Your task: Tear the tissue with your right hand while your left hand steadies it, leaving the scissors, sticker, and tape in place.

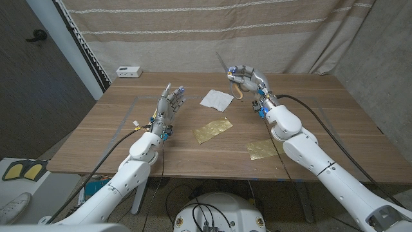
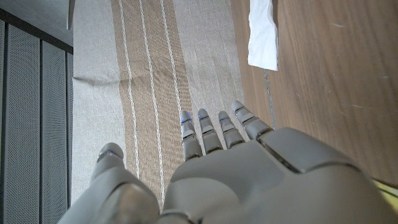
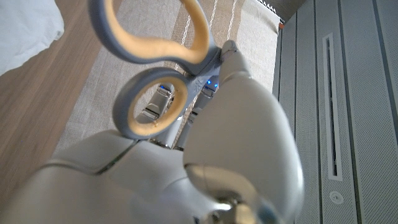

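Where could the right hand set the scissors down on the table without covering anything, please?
The right hand holds the scissors above the far edge. Bare wood lies to its right, toward the table's right edge, and along the front left, beside the left hand. The middle is crowded: tissue, then two gold sheets.

Count on table [image 1: 116, 129]: tissue [image 1: 215, 100], one. Gold sheets, two: one mid-table [image 1: 213, 129], one nearer the right arm [image 1: 262, 149]. Scissors [image 1: 237, 82], one pair. White box [image 1: 128, 71], one. Hands, two: left [image 1: 168, 106], right [image 1: 248, 78].
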Robot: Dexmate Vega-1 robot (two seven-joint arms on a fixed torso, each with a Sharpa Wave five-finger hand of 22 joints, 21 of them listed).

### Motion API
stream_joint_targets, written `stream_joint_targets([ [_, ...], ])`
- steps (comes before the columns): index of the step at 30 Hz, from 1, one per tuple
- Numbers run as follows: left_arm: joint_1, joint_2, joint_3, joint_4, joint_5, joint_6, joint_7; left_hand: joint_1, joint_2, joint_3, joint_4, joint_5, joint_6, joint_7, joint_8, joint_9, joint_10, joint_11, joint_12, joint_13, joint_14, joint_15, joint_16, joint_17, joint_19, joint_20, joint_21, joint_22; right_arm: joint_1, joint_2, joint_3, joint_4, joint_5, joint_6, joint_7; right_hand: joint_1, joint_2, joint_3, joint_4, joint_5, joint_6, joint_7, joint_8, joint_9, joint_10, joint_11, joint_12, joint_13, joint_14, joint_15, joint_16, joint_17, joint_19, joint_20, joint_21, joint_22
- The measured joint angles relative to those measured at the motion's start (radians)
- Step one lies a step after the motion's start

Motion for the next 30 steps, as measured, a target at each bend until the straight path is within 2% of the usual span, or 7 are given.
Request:
stream_joint_targets([
  [4, 0.0, -0.018, 0.007, -0.003, 0.009, -0.01, 0.012, 0.0, 0.0, -0.01, 0.001, 0.005, -0.027, -0.027, -0.008, 0.0, 0.032, -0.01, 0.006, 0.0, 0.03, 0.003, 0.011, 0.002, 0.018, 0.0, 0.0, 0.0, 0.0, 0.02, 0.0, 0.021, 0.031, 0.037, 0.008, 0.0, 0.0, 0.0, 0.0, -0.002, 0.0, 0.0, 0.0, 0.0, 0.0, 0.0, 0.0, 0.0, 0.0, 0.0, 0.0, -0.002, 0.0, 0.0, 0.0, 0.0],
  [9, -0.002, -0.052, 0.011, 0.011, 0.024, -0.046, 0.034, 0.0, 0.0, -0.014, -0.003, 0.017, 0.021, -0.014, 0.011, 0.0, 0.055, -0.009, 0.008, 0.0, 0.038, 0.002, 0.012, 0.0, 0.025, 0.0, 0.0, 0.0, 0.006, 0.039, 0.0, 0.044, 0.064, 0.068, 0.027, 0.0, 0.0, 0.0, 0.0, -0.003, 0.0, 0.0, -0.004, 0.0, 0.0, 0.0, 0.0, 0.0, 0.0, 0.0, -0.001, -0.002, -0.003, 0.003, 0.0, 0.0],
  [14, -0.009, -0.066, 0.018, 0.013, 0.037, -0.053, 0.049, 0.0, 0.0, -0.021, -0.001, 0.017, 0.022, -0.014, 0.011, 0.0, 0.061, -0.004, 0.015, 0.0, 0.038, 0.002, 0.012, 0.0, 0.025, 0.0, 0.0, 0.0, 0.012, 0.059, -0.003, 0.069, 0.104, 0.088, 0.05, 0.001, -0.001, 0.0, 0.0, -0.006, 0.0, 0.0, -0.008, 0.0, 0.0, 0.0, -0.003, 0.0, 0.0, 0.0, -0.001, -0.005, -0.006, 0.0, 0.0, 0.0],
  [20, -0.018, -0.068, 0.025, 0.013, 0.045, -0.039, 0.051, 0.0, 0.0, -0.022, -0.003, 0.023, 0.071, 0.012, 0.026, 0.002, 0.07, -0.005, 0.015, 0.0, 0.048, 0.002, 0.012, 0.0, 0.025, 0.0, 0.0, 0.0, 0.018, 0.079, -0.003, 0.094, 0.147, 0.096, 0.072, 0.001, -0.001, 0.0, 0.0, -0.01, 0.0, 0.0, -0.011, 0.0, 0.0, 0.0, -0.003, -0.003, 0.0, 0.0, -0.001, -0.007, -0.009, -0.002, 0.0, 0.0],
  [28, -0.039, -0.067, 0.042, 0.004, 0.065, -0.012, 0.057, 0.022, 0.022, -0.016, -0.009, 0.023, 0.079, 0.007, 0.026, 0.007, 0.125, -0.018, 0.027, 0.0, 0.057, 0.003, 0.012, 0.0, 0.025, 0.0, 0.0, 0.0, 0.024, 0.108, 0.006, 0.125, 0.231, 0.102, 0.114, 0.001, -0.001, -0.001, 0.001, -0.011, 0.0, 0.0, -0.011, 0.0, 0.0, 0.0, -0.004, -0.003, 0.007, 0.0, -0.005, -0.009, -0.009, -0.002, 0.004, 0.0],
  [30, -0.047, -0.067, 0.049, -0.003, 0.071, -0.009, 0.06, 0.054, 0.037, -0.003, -0.022, 0.023, 0.114, 0.0, 0.039, 0.007, 0.129, -0.022, 0.027, 0.003, 0.057, 0.004, 0.012, 0.0, 0.025, 0.0, 0.0, 0.0, 0.027, 0.114, 0.008, 0.133, 0.273, 0.102, 0.137, 0.001, -0.001, -0.001, 0.001, -0.014, 0.0, 0.0, -0.015, 0.0, 0.0, 0.0, -0.004, -0.003, 0.007, 0.0, -0.005, -0.011, -0.009, -0.002, 0.007, 0.0],
])
